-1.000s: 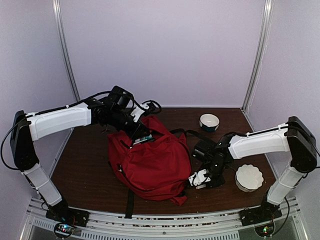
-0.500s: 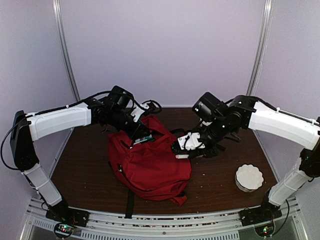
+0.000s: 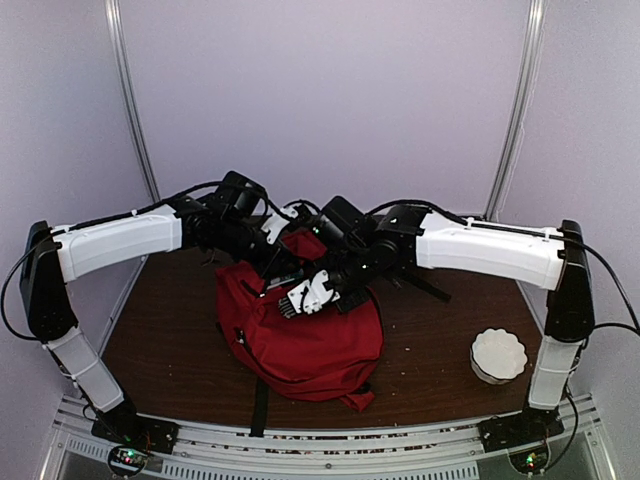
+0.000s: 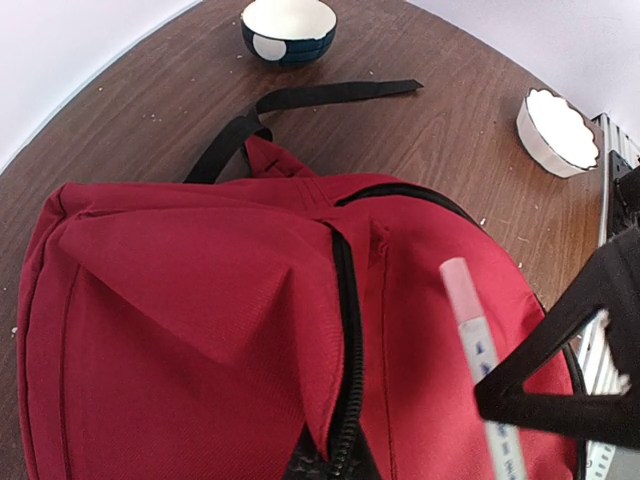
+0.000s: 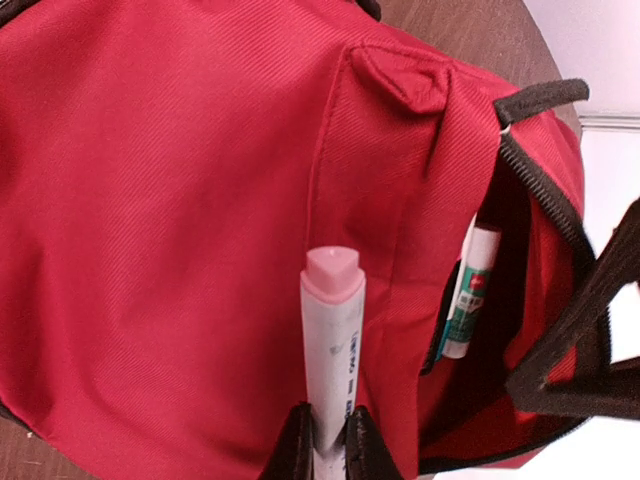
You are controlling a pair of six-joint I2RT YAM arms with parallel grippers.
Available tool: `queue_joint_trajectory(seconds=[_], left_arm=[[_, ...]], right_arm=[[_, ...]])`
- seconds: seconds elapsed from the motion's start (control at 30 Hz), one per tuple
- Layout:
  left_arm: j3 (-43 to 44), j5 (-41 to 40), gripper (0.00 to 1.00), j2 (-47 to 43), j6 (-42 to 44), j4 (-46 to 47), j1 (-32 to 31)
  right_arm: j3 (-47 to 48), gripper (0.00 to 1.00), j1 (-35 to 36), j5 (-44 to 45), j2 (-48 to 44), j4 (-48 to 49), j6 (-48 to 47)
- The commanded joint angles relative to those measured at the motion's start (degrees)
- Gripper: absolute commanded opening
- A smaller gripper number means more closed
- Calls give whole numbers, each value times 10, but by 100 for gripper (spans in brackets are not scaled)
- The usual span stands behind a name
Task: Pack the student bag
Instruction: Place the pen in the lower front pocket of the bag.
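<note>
Student bag [image 3: 320,335], red with black zips, is gaping open, left gripper [image 3: 277,271] pinching its rim, right gripper [image 5: 325,445] clamping a pink-capped marker [image 5: 333,330].

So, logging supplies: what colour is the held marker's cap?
Pink cap on a white marker, clearest in the right wrist view.

No legible text or labels.

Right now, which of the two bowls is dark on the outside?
The bowl by the black strap: navy outside, white inside. The scalloped bowl is white all over.
</note>
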Motion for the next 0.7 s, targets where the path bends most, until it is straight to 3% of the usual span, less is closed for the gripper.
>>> queue_joint_trajectory(seconds=[0.0, 0.43, 0.67], left_arm=[[21, 32, 0, -29, 9, 22, -7], [23, 41, 0, -38, 8, 21, -7], [23, 43, 0, -41, 9, 21, -7]], right_arm=[[52, 6, 10, 33, 25, 58, -39], [26, 6, 5, 107, 87, 183, -115], [-18, 6, 3, 172, 110, 329, -116]])
